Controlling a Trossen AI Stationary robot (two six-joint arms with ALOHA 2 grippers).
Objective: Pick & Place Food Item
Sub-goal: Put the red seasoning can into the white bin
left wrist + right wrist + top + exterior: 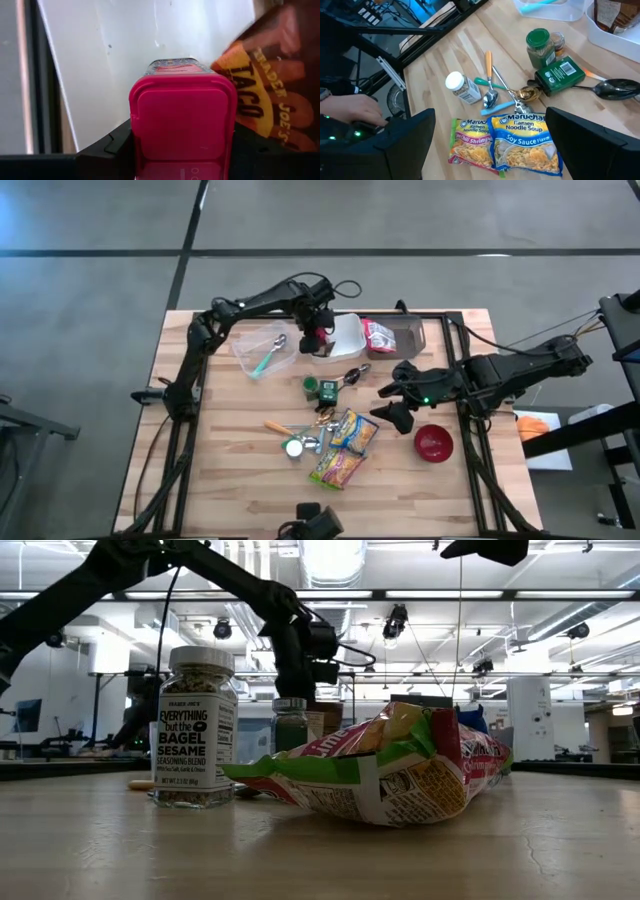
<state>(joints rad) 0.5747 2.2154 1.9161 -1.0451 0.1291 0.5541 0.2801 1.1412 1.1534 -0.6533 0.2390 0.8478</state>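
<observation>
My left gripper [316, 338] stands at the far middle of the table, pointing down over a white bin [345, 332], shut on a small container with a red square lid [182, 122]. Beside it, a brown and orange taco seasoning packet [270, 95] lies in the white bin. My right gripper [393, 402] hovers open above the table's right half, holding nothing. Below it are two ramen packets [522, 142], a white-lidded spice jar [461, 87] standing upright, and spoons [492, 92]. My left gripper pinches the red-lidded container between its two fingers, one on each side of the lid [134, 145]. The fingers come from above, pointing down. The container stands upright over the white bin; whether its base touches the bin I cannot tell.
A clear tub with a green spoon [265, 352] sits at the far left. A green-lidded jar [312, 387] and a green box [329, 391] stand mid-table. A red bowl [433, 443] is at the right. A person's hand [350, 112] shows beyond the table.
</observation>
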